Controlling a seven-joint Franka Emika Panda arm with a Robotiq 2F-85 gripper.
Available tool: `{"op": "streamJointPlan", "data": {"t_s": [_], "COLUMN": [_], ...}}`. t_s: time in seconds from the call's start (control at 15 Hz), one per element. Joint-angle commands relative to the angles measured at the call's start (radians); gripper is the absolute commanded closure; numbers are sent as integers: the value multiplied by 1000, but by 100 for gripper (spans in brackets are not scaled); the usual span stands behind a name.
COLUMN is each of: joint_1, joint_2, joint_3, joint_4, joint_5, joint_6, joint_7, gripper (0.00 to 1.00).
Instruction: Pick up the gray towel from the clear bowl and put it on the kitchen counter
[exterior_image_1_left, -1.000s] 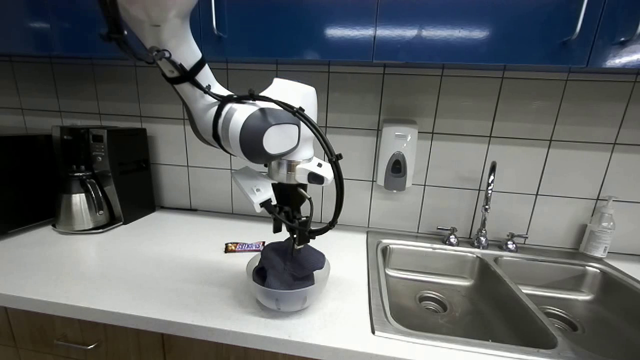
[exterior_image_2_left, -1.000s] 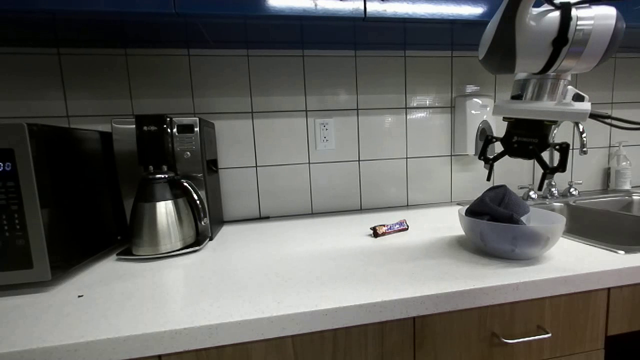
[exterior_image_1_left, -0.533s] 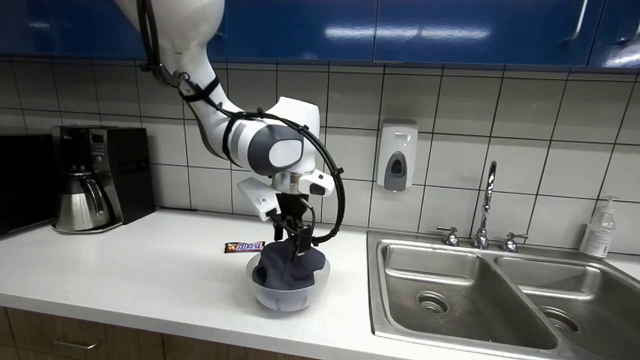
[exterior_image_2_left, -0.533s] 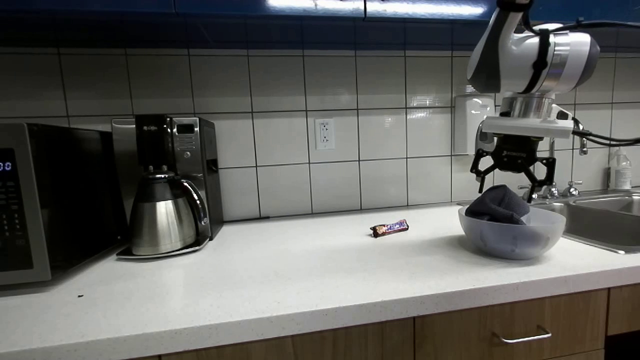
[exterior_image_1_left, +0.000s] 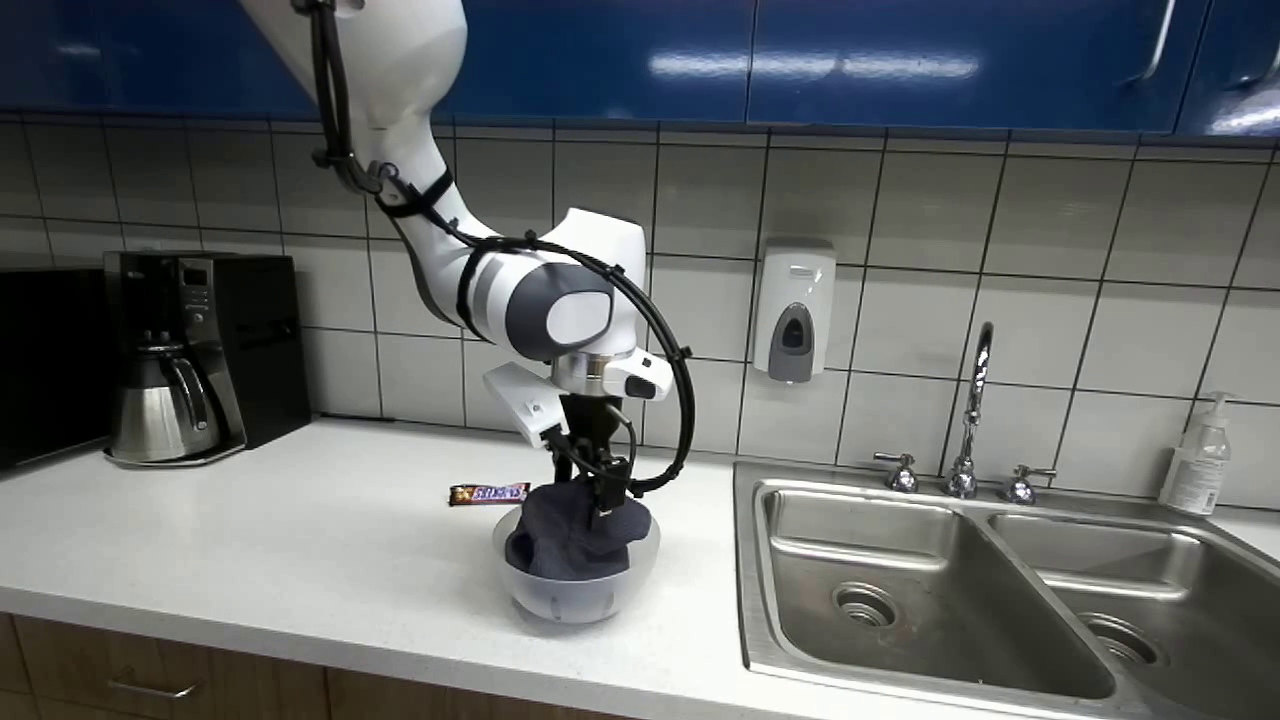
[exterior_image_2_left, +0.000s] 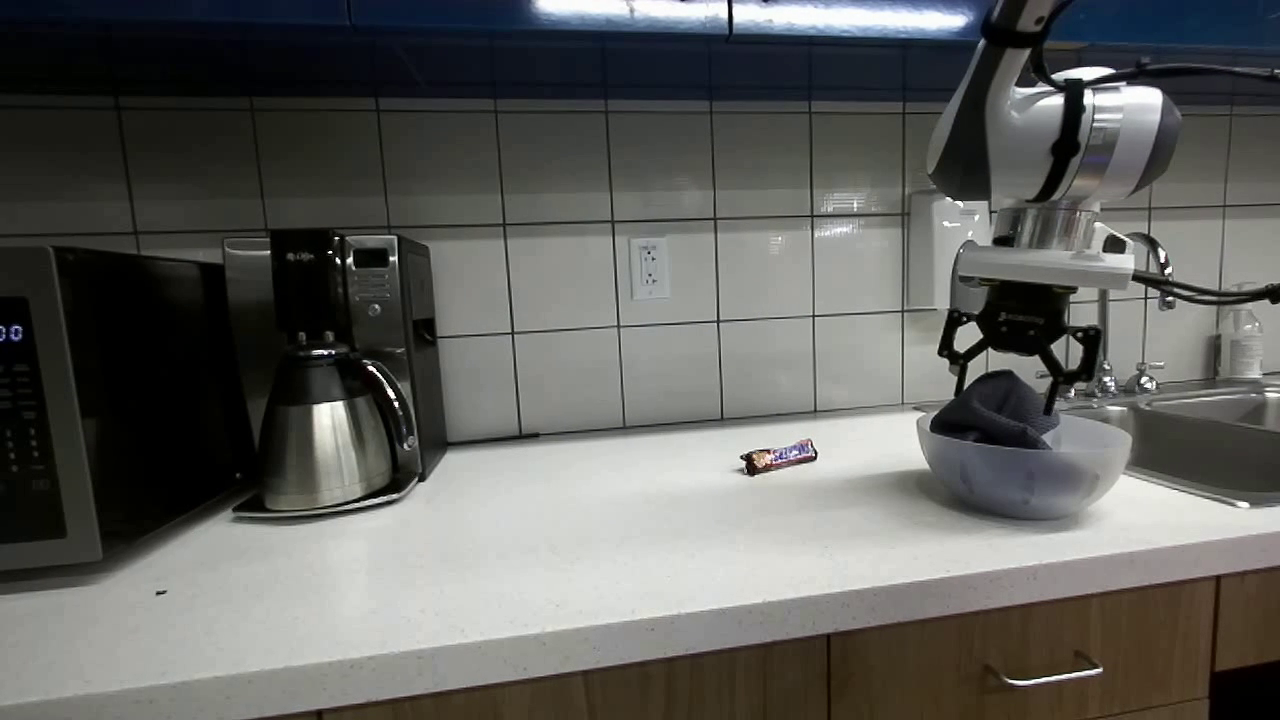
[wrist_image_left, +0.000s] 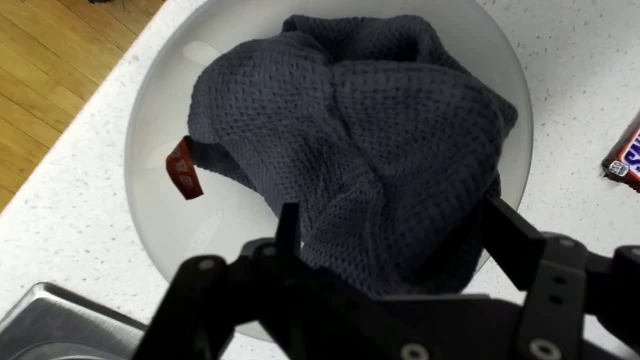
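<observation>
1) While the pincer (exterior_image_2_left: 1004, 400) hangs pointing down over the clear bowl (exterior_image_2_left: 1040, 490), its two fingers (wrist_image_left: 288, 225) stand spread wide, one toward each side of the gray towel (wrist_image_left: 350, 140), and the pincer has hold of nothing; whether either finger touches the towel I cannot tell

2) The towel lies bunched inside the bowl, its folds heaped above the rim, and a red tag (wrist_image_left: 183, 170) sticks out from one side

3) The bowl stands upright on the white bench (exterior_image_2_left: 600, 540), near the front edge and just beside the steel double sink (exterior_image_1_left: 750, 570)

4) Closer to the back edge of the bench, a wrapped candy bar (exterior_image_2_left: 779, 457) lies flat, near the bowl but apart from it

5) Along that back edge stands a coffee maker (exterior_image_2_left: 370, 300) with its steel carafe (exterior_image_2_left: 328, 440), a microwave (exterior_image_2_left: 150, 390) just beside it, both well apart from the bowl

6) On the sink's rear rim a faucet (exterior_image_1_left: 970, 425) rises, with a pump bottle (exterior_image_1_left: 1200, 465) near the same back edge
</observation>
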Motion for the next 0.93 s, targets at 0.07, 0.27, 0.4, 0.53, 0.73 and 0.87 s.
{"op": "streamJointPlan", "data": {"t_s": [0.07,0.27,0.4,0.53,0.73,0.87], "joint_1": [-11,-10,-9,-8,-6,-3], "joint_2": [14,9,6,-1,-15,-35], "joint_3": [13,13,13,12,11,10], "joint_4": [27,25,24,21,15,9], "joint_5": [33,32,30,26,22,16], "joint_6": [-14,-12,-13,-13,-11,-9], "joint_7": [-44,-45,-43,-41,-37,-33], "gripper": [47,71,86,99,100,99]}}
